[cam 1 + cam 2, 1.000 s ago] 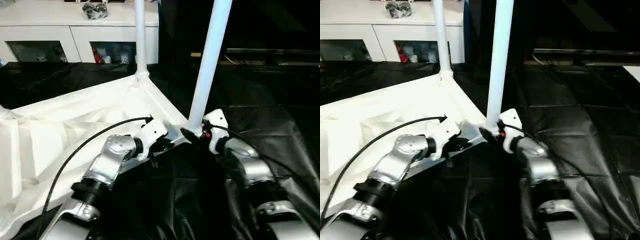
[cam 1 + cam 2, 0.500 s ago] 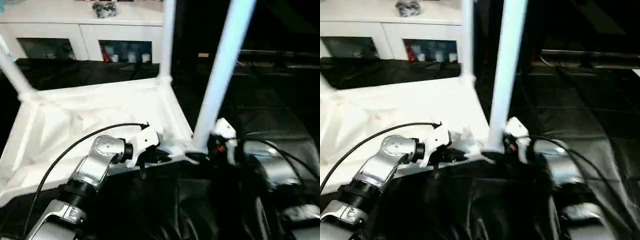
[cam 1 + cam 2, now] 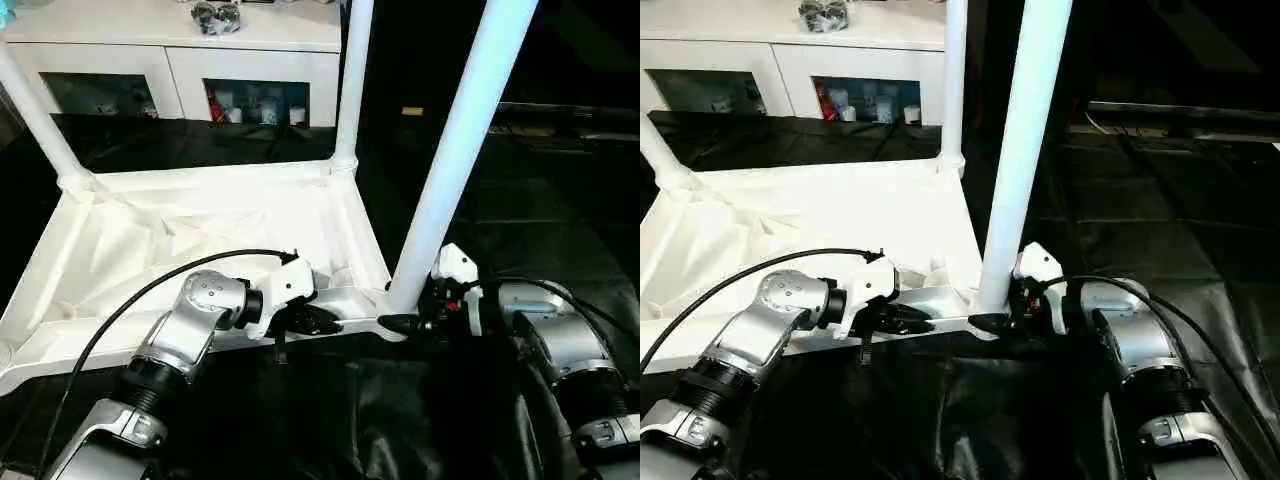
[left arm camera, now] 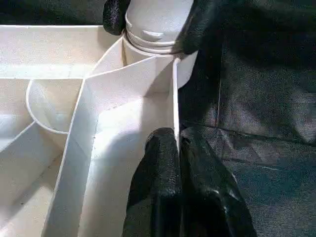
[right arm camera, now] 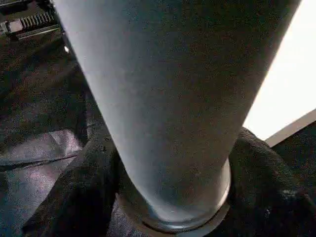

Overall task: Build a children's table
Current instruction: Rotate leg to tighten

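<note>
While the left gripper (image 4: 178, 148) pinches the tabletop (image 3: 200, 230) rim, the right gripper (image 3: 1002, 318) reaches level, clasping the nearest leg (image 3: 455, 150).

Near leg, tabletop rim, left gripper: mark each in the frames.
near leg (image 3: 455, 160), left eye view, middle of the upright tube.
tabletop rim (image 4: 174, 98), left wrist view, thin side wall that the fingers pinch.
left gripper (image 4: 178, 140), left wrist view, between its two fingertips at the rim.

So the floor (image 3: 560, 200) is covered in black, wrinkly, shiny sheeting. The white tabletop (image 3: 180, 240) lies right on it, ribbed underside up, with legs standing up from its corners. At the far side, a white cabinet (image 3: 170, 50) stands at the sheeting's edge.
</note>
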Controlling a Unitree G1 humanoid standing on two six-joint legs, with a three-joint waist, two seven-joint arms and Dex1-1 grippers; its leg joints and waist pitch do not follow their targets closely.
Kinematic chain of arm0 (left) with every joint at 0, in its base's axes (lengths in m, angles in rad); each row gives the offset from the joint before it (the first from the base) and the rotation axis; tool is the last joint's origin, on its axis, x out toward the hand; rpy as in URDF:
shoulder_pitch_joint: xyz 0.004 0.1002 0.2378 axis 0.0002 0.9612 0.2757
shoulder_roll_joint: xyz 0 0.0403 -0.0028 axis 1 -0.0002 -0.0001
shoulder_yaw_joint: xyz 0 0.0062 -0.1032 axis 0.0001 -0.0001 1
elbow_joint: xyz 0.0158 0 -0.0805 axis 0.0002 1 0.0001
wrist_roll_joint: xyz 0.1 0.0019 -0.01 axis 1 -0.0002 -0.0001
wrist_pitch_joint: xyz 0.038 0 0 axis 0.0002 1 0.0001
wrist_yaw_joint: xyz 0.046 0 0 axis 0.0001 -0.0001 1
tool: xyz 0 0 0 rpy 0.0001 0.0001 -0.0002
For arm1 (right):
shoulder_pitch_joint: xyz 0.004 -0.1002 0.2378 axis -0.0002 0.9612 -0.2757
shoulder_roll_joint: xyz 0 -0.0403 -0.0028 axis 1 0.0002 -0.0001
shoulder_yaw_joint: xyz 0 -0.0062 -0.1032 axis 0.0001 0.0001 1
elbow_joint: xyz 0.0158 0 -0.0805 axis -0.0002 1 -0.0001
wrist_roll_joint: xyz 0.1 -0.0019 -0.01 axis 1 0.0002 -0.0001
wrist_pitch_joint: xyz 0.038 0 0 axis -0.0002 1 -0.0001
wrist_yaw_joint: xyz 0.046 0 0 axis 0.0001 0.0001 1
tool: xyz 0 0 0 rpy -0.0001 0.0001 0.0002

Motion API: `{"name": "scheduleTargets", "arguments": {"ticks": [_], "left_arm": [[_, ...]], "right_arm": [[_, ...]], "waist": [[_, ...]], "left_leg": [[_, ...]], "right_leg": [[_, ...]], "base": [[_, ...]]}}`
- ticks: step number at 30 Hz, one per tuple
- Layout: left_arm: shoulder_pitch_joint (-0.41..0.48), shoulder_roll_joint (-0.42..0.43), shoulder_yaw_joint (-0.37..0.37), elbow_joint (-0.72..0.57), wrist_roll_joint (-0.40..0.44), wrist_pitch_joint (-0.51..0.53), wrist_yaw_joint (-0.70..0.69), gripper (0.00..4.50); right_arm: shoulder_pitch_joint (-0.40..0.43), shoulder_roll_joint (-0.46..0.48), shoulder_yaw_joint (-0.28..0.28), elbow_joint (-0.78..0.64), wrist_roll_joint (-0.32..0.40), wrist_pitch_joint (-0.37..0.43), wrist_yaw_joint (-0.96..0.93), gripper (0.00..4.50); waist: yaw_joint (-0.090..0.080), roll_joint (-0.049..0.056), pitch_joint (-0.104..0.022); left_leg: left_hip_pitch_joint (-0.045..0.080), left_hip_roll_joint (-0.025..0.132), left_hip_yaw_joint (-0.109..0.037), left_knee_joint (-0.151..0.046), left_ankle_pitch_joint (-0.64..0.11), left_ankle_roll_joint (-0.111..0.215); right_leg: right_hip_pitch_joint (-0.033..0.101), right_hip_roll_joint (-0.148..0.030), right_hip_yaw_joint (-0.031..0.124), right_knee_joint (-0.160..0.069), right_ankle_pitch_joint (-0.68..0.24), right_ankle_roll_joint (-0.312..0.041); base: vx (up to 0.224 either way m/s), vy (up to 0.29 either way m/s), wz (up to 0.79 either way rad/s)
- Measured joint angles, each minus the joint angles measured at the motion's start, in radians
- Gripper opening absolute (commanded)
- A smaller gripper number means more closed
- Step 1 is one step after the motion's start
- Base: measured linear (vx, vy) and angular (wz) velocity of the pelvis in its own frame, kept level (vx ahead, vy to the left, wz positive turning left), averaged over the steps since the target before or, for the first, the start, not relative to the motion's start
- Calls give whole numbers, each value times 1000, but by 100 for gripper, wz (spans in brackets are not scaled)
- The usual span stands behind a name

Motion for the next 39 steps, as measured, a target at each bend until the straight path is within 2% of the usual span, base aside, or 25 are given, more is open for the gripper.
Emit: {"name": "scheduleTargets", "arguments": {"ticks": [7, 9, 11, 14, 18, 21, 22, 27, 30, 33, 39], "left_arm": [[4, -4, 2, 6, 0, 1, 22, 0], [4, -18, 10, 15, 12, 6, 67, 0], [4, -52, 22, 23, 39, 28, 147, 0], [-20, -119, 35, 60, 77, 63, 288, 0], [-56, -180, 43, 110, 97, 88, 410, 0], [-59, -195, 45, 114, 107, 88, 441, 0], [-60, -195, 45, 114, 108, 88, 442, 0], [-52, -188, 45, 92, 111, 81, 410, 0], [-42, -172, 44, 67, 102, 81, 383, 0], [-21, -136, 38, 30, 80, 73, 323, 0], [16, -67, 23, -19, 44, 26, 191, 0]], "right_arm": [[40, 41, -42, -19, 18, 21, -65, 269], [40, 76, -62, -6, 14, 20, -150, 268], [20, 141, -94, 42, 1, 12, -303, 267], [-33, 227, -132, 124, -28, -11, -542, 267], [-89, 307, -161, 198, -54, -31, -781, 267], [-101, 331, -166, 219, -66, -58, -852, 267], [-101, 332, -166, 224, -66, -73, -851, 302], [-91, 302, -174, 208, -60, -82, -740, 346], [-84, 264, -155, 183, -60, -67, -659, 385], [-76, 205, -103, 161, -61, -73, -533, 385], [-57, 117, -47, 142, -50, -121, -281, 385]], "waist": [[-2, 4, -2], [-11, 8, -4], [-34, 11, -5], [-56, 16, -8], [-59, 21, -8], [-58, 24, -9], [-57, 24, -9], [-51, 23, -8], [-48, 23, -8], [-43, 19, -6], [-26, 18, -5]], "left_leg": [[3, 0, 0, 0, 0, 0], [7, 0, 0, 0, 0, 0], [8, -1, 0, 0, 0, 0], [9, -3, 0, 1, 0, 0], [9, -4, -1, 0, 0, 0], [8, -5, -1, 0, 0, 0], [8, -5, -1, 0, 0, 0], [5, -5, -1, -1, 0, 0], [2, -4, -1, -2, 0, 0], [0, -2, -1, -3, 0, 1], [-3, 0, -1, -1, 0, 1]], "right_leg": [[3, 0, 0, 0, 0, 0], [5, 0, 1, -1, 1, -1], [6, -1, 1, -2, 1, -1], [6, -2, 1, -3, 0, 0], [4, -4, 1, -3, -3, 5], [2, -5, 1, -3, -2, 5], [2, -5, 1, -3, 1, 0], [1, -5, 0, -3, 4, 0], [-3, -5, -1, -2, 4, 0], [-6, -5, -5, -1, 4, 0], [-6, -5, -8, -1, 4, 0]], "base": [[0, 0, 0], [0, 0, 0], [0, 0, 0], [0, 0, 0], [0, 0, 0], [0, 0, 0], [0, 0, 0], [0, 0, 0], [0, 0, 0], [0, 0, 0], [0, 0, 0]]}}
